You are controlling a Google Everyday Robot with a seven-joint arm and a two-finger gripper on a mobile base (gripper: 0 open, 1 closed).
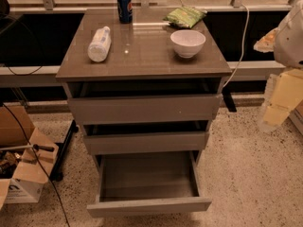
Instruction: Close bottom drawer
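Observation:
The bottom drawer [149, 205] is the lowest of three grey drawers in the cabinet [142, 63]. It is pulled far out, and its shallow grey box is empty. The middle drawer [147, 142] and the taller top drawer [144, 109] each stand out only a little. My gripper [277, 105] is at the right edge of the view, pale yellow below the white arm housing [289, 37]. It hangs higher than the cabinet top, well to the right of the cabinet, and touches nothing.
On the cabinet top are a lying plastic bottle [99, 44], a blue can [124, 7], a white bowl [188, 42] and a green snack bag [185, 16]. A cardboard box [23, 169] and black cables lie on the floor at the left. A white cable [245, 37] hangs at the right.

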